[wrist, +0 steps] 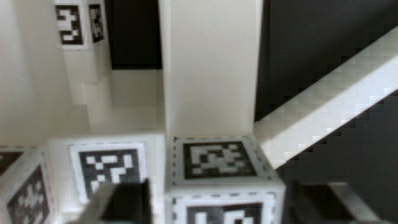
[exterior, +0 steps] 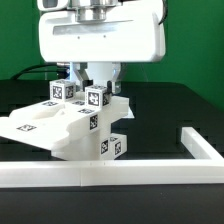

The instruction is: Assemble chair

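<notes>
Dark tabletop [exterior: 170, 110], white frame [exterior: 150, 172] along its edge. The pincer [exterior: 97, 88] straddles a leg [exterior: 97, 98] atop the chair [exterior: 75, 125] directly beneath: rigid, light, smooth plastic, best gripped across flat faces.

1. Your arm [exterior: 100, 35] hangs straight down from above, its wrist vertical.
2. Your gripper [exterior: 97, 80] points downward, dark fingers [wrist: 118, 203] parted either side of a tagged white block, not visibly clamping it.

Exterior view: frontal, near, level with table. Wrist view: close, looking down chair [exterior: 85, 125]; both share it.
</notes>
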### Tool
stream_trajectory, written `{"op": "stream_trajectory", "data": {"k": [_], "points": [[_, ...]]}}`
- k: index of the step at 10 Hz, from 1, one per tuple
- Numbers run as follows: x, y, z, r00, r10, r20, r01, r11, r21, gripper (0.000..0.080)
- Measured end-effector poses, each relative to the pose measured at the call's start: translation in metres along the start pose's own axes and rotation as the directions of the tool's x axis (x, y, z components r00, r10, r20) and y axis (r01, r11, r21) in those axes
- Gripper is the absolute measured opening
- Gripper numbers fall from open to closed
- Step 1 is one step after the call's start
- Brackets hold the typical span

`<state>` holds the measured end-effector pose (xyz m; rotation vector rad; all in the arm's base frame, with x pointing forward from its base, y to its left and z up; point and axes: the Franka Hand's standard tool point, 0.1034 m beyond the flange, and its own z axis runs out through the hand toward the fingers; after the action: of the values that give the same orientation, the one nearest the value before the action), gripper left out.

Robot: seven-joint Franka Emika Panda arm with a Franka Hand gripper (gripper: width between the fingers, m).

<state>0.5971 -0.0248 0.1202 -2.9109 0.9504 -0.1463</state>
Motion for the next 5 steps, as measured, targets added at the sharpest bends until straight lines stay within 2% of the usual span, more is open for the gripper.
{"op": "stream_trajectory", "data": {"k": [1,2,3,5], "points": [[0.0,-0.002,-0.003,1.0,0.008,-0.001,-0.008,1.0,0.004,0.0501],[-0.002,-0.005,-0.007,1.0,0.02,-0.001,-0.02,1.0,0.01,0.0501],[-0.004,-0.008,-0.013,1.0,0.031,-0.003,-0.031,0.999,0.018,0.0622],[-0.007,-0.015,-0.019,0.998,0.059,0.0,-0.059,0.998,0.026,0.0641]]}}
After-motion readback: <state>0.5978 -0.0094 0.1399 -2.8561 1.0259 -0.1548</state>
